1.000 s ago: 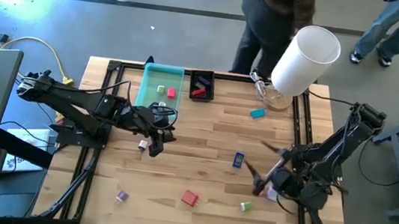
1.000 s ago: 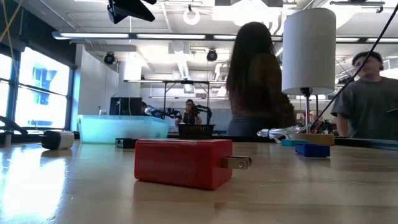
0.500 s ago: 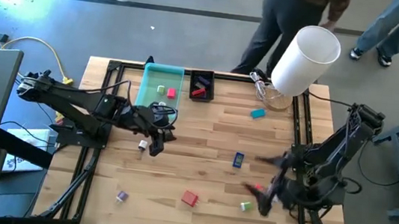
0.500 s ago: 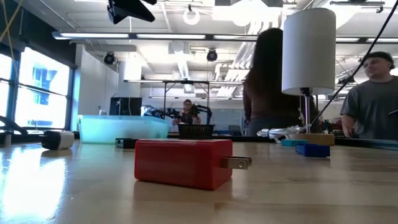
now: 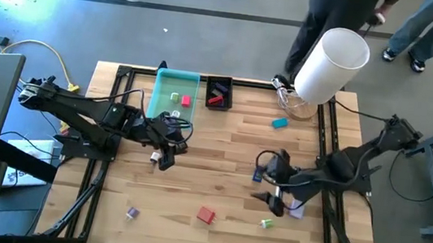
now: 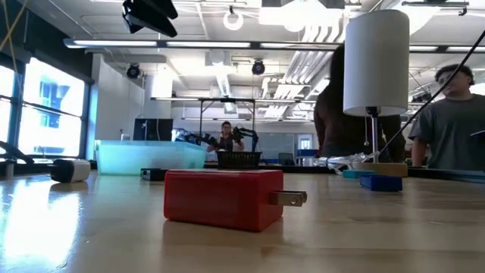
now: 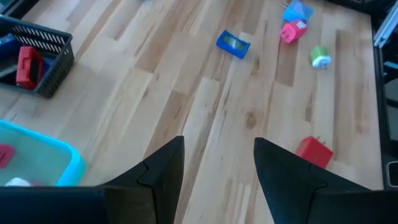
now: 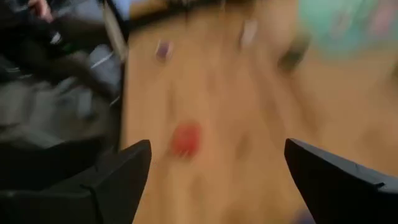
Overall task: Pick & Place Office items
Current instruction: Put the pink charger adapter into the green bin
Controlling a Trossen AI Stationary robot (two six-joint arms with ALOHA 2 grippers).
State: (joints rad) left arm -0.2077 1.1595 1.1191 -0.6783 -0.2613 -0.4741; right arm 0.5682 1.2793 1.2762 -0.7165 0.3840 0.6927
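We see the wooden table (image 5: 217, 187) filling the middle of the high view, with the large white cylinder (image 5: 332, 65) at its upper right and the teal tray (image 5: 161, 95) at upper centre-left. A pink piece (image 5: 187, 100) and a green piece (image 5: 175, 96) lie inside the tray. Just right of the tray stands a small black basket (image 5: 220, 92) holding a red piece (image 5: 217, 99).

We find the left gripper (image 5: 167, 153) at centre-left of the high view, just below the tray, its fingers apart with nothing between them; a small white piece (image 5: 154, 157) lies just beside it. The right gripper (image 5: 268, 185) sits right of centre, its fingers spread wide and empty, close to the blue block (image 5: 258, 174).

Scattered office items rest on the bare wood: a red plug block (image 5: 205, 214) at lower centre, a green and white piece (image 5: 266, 223) to its right, a pink piece (image 5: 296, 210) near the right arm, a teal piece (image 5: 280, 122) at upper right below the cylinder, and a purple piece (image 5: 132, 212) at lower left.

In the low view the red plug block (image 6: 223, 197) fills the centre foreground, and people (image 6: 447, 121) stand beyond the table at the right.
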